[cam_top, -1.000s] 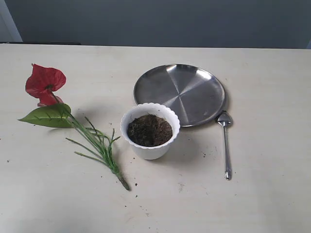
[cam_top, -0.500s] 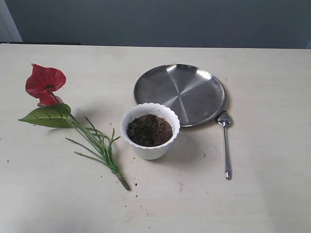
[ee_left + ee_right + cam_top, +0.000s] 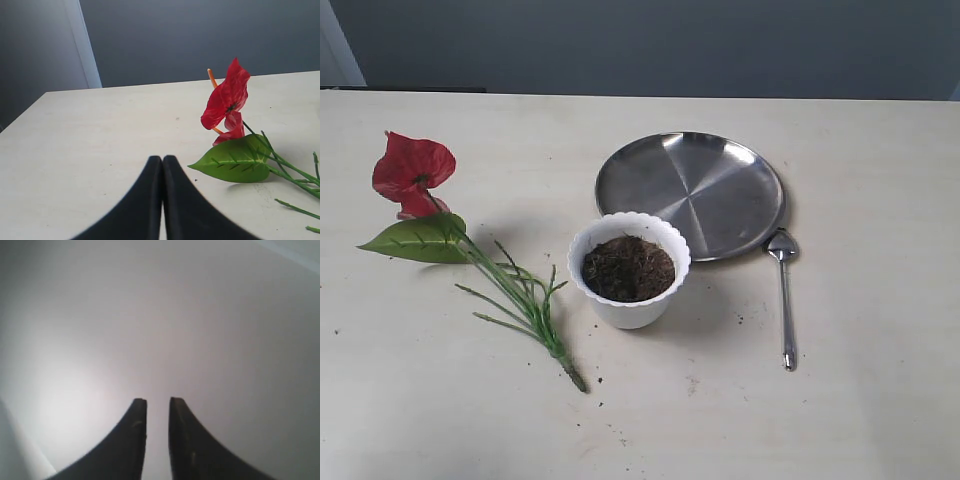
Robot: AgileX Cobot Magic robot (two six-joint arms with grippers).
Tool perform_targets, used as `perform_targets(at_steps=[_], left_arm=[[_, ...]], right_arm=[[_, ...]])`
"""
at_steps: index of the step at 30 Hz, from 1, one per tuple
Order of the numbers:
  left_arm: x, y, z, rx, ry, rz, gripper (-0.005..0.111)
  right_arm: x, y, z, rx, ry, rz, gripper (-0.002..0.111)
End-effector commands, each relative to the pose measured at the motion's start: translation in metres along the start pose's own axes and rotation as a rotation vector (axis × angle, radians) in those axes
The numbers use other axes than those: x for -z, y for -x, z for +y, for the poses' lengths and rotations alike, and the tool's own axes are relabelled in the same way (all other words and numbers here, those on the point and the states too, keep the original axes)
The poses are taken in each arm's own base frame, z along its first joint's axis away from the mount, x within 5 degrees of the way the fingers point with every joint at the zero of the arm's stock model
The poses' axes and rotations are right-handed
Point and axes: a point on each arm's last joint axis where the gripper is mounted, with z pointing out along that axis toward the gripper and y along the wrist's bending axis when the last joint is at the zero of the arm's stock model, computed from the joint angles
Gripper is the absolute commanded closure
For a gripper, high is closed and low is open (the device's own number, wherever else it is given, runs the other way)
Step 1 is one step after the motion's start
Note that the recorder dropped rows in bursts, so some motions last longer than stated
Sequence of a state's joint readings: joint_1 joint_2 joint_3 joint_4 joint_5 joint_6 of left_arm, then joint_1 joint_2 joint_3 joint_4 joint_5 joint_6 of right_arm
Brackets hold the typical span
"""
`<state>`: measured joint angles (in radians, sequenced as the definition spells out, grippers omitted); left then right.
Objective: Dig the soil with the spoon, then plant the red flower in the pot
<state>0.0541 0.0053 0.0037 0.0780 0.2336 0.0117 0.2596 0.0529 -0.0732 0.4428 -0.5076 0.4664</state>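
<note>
The white scalloped pot (image 3: 629, 298) stands mid-table, filled with dark brown soil (image 3: 628, 267). A silver spoon (image 3: 784, 300) lies flat to its right, bowl toward the steel plate. The red flower (image 3: 412, 172) lies on the table at the left, its green leaf (image 3: 418, 239) and stems (image 3: 523, 303) running toward the pot. In the left wrist view the flower (image 3: 226, 100) and leaf (image 3: 235, 159) lie just beyond my left gripper (image 3: 162, 159), which is shut and empty. My right gripper (image 3: 157, 401) faces a blank pale surface, its jaws slightly apart with nothing between them. Neither gripper shows in the exterior view.
A round steel plate (image 3: 691, 192) lies behind the pot, its rim close to the spoon's bowl. Small crumbs of soil (image 3: 692, 381) dot the table in front of the pot. A dark wall runs along the table's far edge.
</note>
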Motion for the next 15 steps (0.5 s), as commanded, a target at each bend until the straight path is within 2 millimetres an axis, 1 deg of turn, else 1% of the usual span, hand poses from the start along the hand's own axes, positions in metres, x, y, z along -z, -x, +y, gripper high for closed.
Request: perform_targets(at_steps=[1, 3, 4, 7, 9, 10, 12, 13, 15], left_arm=[[0.001, 0.002, 0.0, 0.008, -0.008, -0.012, 0.106], [0.001, 0.002, 0.0, 0.008, -0.008, -0.012, 0.106], [0.001, 0.002, 0.0, 0.008, -0.008, -0.012, 0.106], [0.001, 0.002, 0.0, 0.008, -0.008, -0.012, 0.106], [0.001, 0.002, 0.0, 0.008, -0.008, -0.012, 0.106], [0.001, 0.002, 0.0, 0.008, -0.008, -0.012, 0.106], [0.001, 0.002, 0.0, 0.008, -0.008, -0.012, 0.106], [0.001, 0.002, 0.0, 0.008, -0.008, -0.012, 0.106], [0.001, 0.002, 0.0, 0.008, -0.008, -0.012, 0.106]], right_arm=[[-0.038, 0.005, 0.044, 0.289, 0.052, 0.22, 0.097], [-0.068, 0.009, 0.063, 0.39, -0.005, 0.344, 0.104], [-0.08, 0.01, 0.068, 0.435, -0.041, 0.4, 0.106], [-0.13, 0.013, 0.084, 0.632, -0.169, 0.596, 0.106], [-0.159, 0.008, 0.088, 0.726, -0.246, 0.762, 0.106], [-0.17, 0.003, 0.088, 0.758, -0.273, 0.837, 0.106], [-0.193, -0.014, 0.087, 0.791, -0.332, 1.011, 0.106], [-0.201, -0.024, 0.086, 0.804, -0.344, 1.079, 0.106], [-0.217, -0.053, 0.076, 0.846, -0.382, 1.261, 0.106]])
